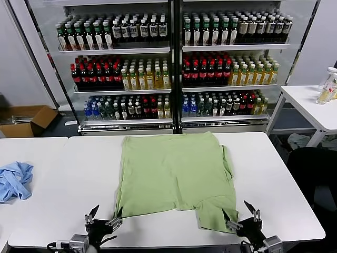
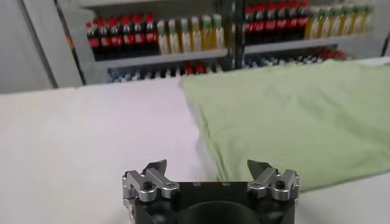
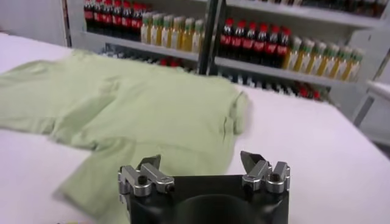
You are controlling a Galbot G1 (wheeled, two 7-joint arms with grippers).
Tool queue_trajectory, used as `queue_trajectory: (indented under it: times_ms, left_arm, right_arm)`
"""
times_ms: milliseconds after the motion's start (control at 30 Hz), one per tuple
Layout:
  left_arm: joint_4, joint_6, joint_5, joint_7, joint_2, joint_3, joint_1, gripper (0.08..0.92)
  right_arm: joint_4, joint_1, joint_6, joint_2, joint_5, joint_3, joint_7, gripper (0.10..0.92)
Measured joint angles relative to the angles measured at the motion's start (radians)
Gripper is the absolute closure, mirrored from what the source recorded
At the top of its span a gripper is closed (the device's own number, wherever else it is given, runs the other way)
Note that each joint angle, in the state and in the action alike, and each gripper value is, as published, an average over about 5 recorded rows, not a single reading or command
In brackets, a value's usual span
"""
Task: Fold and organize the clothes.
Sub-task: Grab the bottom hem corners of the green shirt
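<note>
one green shirt (image 1: pixel 171 174) lies flat mid counter (image 1: pixel 58 179), back side up, a sleeve poking out at 5 o'clock. left claw (image 1: pixel 103 220) spread wide, empty, at the near edge by the shirt's 7 o'clock corner. right claw (image 1: pixel 240 218) also wide, empty, just beside the sleeve at 5 o'clock. blue cloth (image 1: pixel 14 180) well apart at 9 o'clock.
</note>
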Motion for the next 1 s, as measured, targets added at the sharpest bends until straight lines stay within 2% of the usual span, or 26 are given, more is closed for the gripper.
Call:
queue_trajectory:
  times_ms: [167,300,900,1000]
  left_arm:
    - [0.016,0.016,-0.010,-0.007,-0.004,0.007,-0.010,0.177]
    - [0.030,0.024,-0.012,-0.012,-0.005,0.006,-0.018,0.207]
    - [0.069,0.016,-0.024,0.010,-0.010,0.012,-0.038,0.718]
    - [0.080,0.011,-0.024,0.019,-0.011,0.013,-0.043,0.804]
  right_arm:
    - [-0.003,0.000,-0.006,-0.004,0.027,-0.010,0.008,0.227]
    - [-0.005,0.004,-0.013,-0.007,0.057,-0.017,0.011,0.328]
    - [-0.028,0.035,-0.038,-0.010,0.167,-0.042,0.005,0.838]
    - [-0.026,0.034,-0.043,-0.014,0.180,-0.038,0.001,0.900]
